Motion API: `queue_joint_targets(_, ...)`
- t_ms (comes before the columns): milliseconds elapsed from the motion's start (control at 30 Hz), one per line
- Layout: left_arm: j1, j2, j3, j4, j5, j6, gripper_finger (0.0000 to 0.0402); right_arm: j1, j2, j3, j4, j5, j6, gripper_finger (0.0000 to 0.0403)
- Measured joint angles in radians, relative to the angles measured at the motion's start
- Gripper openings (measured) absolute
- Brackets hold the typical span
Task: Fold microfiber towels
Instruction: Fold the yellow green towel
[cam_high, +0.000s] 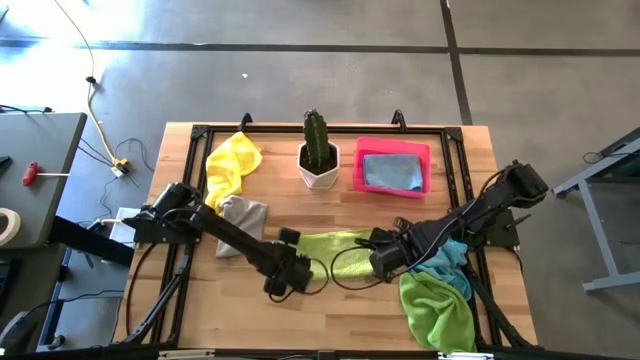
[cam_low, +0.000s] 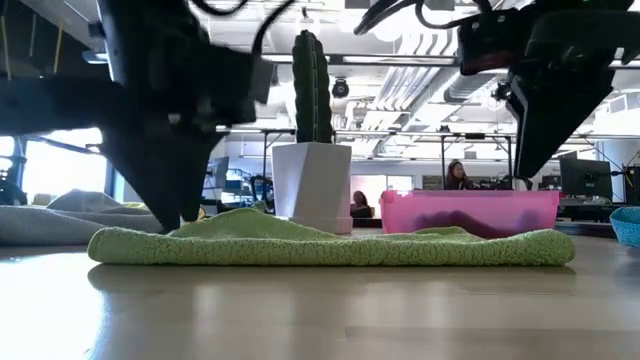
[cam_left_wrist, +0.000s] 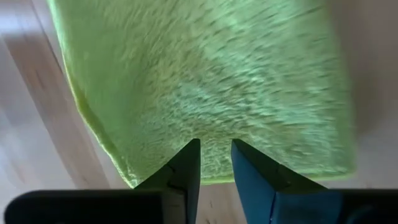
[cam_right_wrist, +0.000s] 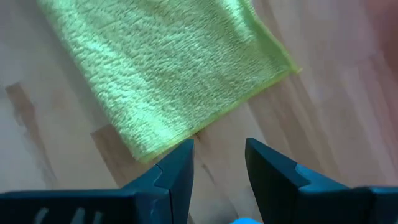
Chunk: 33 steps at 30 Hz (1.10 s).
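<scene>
A lime green microfiber towel (cam_high: 335, 250) lies folded into a flat strip on the table's middle; it also shows in the low view (cam_low: 330, 245). My left gripper (cam_high: 297, 272) stands at the strip's left end, fingers pointing down, slightly open over the towel's edge (cam_left_wrist: 214, 149). My right gripper (cam_high: 383, 258) is open just off the strip's right end, above the bare wood (cam_right_wrist: 217, 152) and clear of the towel (cam_right_wrist: 168, 68). In the low view it hangs above the towel (cam_low: 525, 170). My left gripper comes at the green towel's left end (cam_left_wrist: 186, 168) from above, pointing down, with the narrow gap between its fingers over the hem. Green cloth shows between the fingers. I cannot tell whether the fingertips touch the towel.
A yellow towel (cam_high: 232, 160) and a grey towel (cam_high: 240, 215) lie at the left. A cactus in a white pot (cam_high: 318, 160) and a pink tray (cam_high: 392, 150) with a light blue towel stand at the far edge. A second green towel (cam_high: 435, 305) and a blue one (cam_high: 452, 255) lie at the right.
</scene>
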Motion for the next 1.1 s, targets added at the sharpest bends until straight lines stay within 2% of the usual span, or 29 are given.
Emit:
queue_joint_targets(233,0.029,-0.008,-0.088,0.068,0.144,-0.115,0.0066,0.007,0.0,0.0,0.002,0.051,0.033,0.0138)
queue_joint_targets(400,0.014,-0.009,-0.111,0.101,0.144,-0.206,0.006,0.007,0.0,-0.001,0.018,0.113,0.065,0.0138)
queue_joint_targets(467,0.0,-0.009,-0.111,0.132,0.14,-0.219,0.0059,0.007,0.0,-0.025,0.077,0.12,0.081,0.0138)
queue_joint_targets(667,-0.031,-0.005,-0.111,0.165,0.131,-0.224,0.0059,0.006,0.001,-0.168,0.338,0.063,0.156,0.0138)
queue_joint_targets(767,-0.037,-0.005,-0.112,0.188,0.136,-0.23,0.006,-0.003,0.001,-0.212,0.395,0.042,0.209,0.0138)
queue_joint_targets(867,-0.038,-0.005,-0.112,0.203,0.142,-0.25,0.006,-0.038,0.0,-0.278,0.446,-0.044,0.281,0.0138)
queue_joint_targets(1000,-0.041,-0.004,-0.113,0.23,0.133,-0.25,0.006,-0.075,-0.003,-0.341,0.565,-0.099,0.291,0.0138)
queue_joint_targets(1100,-0.041,-0.004,-0.114,0.233,0.119,-0.25,0.006,-0.095,-0.004,-0.346,0.58,-0.125,0.267,0.0145)
